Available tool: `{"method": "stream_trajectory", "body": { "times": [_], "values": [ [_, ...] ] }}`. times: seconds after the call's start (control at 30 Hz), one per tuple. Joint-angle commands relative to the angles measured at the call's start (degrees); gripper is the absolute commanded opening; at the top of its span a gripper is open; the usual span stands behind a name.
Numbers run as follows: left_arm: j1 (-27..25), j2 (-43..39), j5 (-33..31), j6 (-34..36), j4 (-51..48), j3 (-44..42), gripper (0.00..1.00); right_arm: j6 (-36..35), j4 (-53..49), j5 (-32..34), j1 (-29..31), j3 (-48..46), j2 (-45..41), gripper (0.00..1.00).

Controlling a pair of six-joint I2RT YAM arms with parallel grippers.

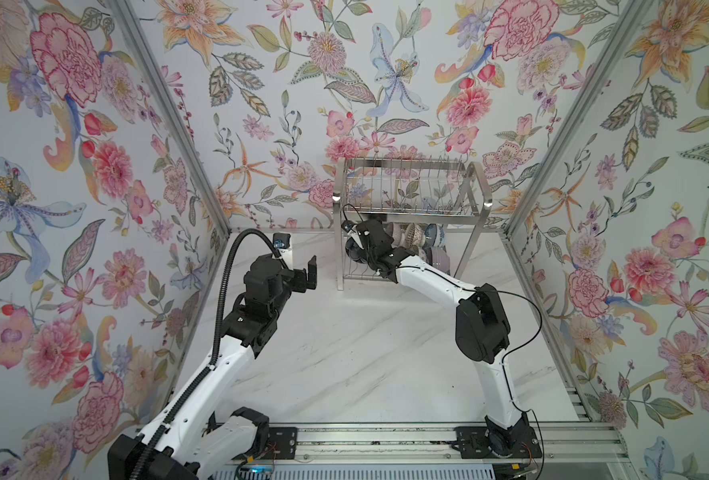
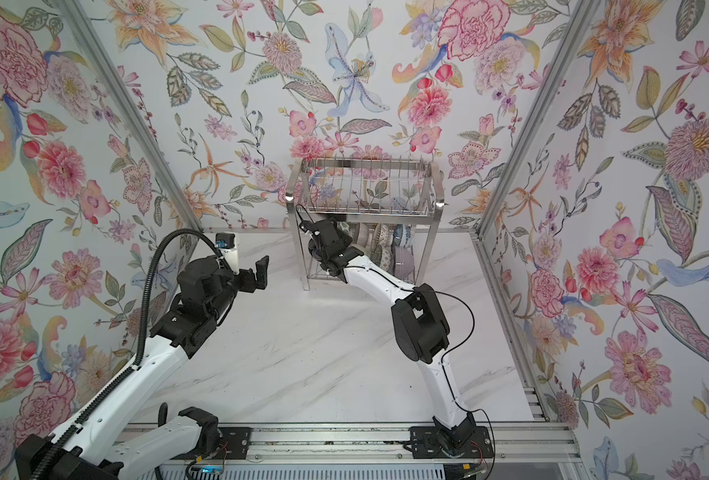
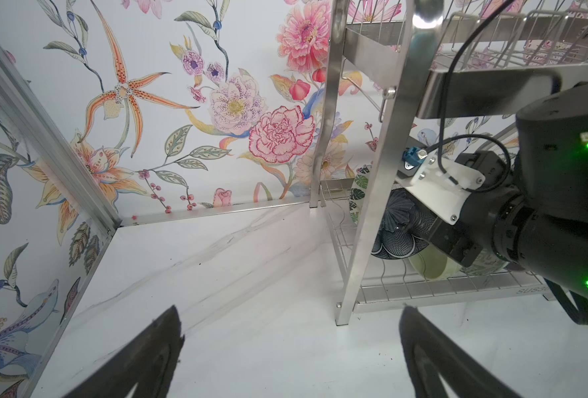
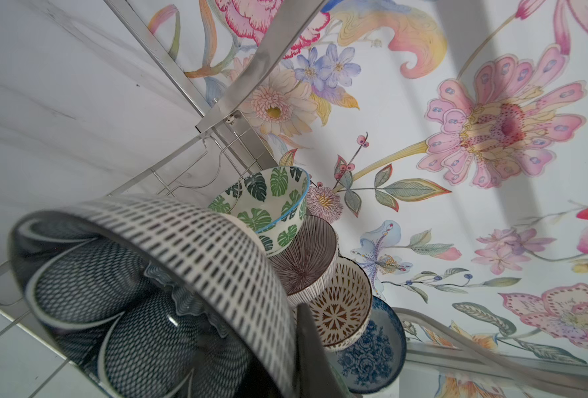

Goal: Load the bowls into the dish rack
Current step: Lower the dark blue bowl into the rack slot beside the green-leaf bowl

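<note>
Right fingers [image 4: 316,355] clench the navy bowl [image 4: 130,310] low in the dish rack [image 1: 411,212]; left fingers [image 3: 147,358] gape empty

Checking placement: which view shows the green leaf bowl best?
Right wrist view: the green leaf bowl is close, pattern clear. Left wrist view shows a sliver behind a dish rack leg; top views don't resolve it.

1. A white, grey-veined marble counter [image 1: 344,353] forms the floor of the booth.
2. Floral wallpaper [image 1: 286,83] in pink, orange and blue blooms covers the back wall and both side walls.
3. Silver metal posts [image 1: 172,112] line the two back corners.
4. A ribbed aluminium rail [image 1: 386,438] runs along the counter's near edge.
</note>
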Motion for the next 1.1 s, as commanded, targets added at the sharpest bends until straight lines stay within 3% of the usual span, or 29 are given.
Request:
{"method": "stream_trajectory", "body": {
  "times": [0.0,0.6,1.07],
  "values": [
    [0.58,-0.84,0.14,-0.61,-0.41,-0.61,0.99,-1.11,3.4,1.94,-0.52,2.96,0.74,0.0],
    [0.55,-0.66,0.33,-0.92,-0.18,-0.96,0.99,-7.94,5.03,6.29,-0.59,7.44,6.03,0.0],
    [0.6,-0.84,0.61,-1.22,0.52,-1.86,0.99,-12.76,7.64,8.38,-0.86,5.36,6.01,0.0]
  ]
}}
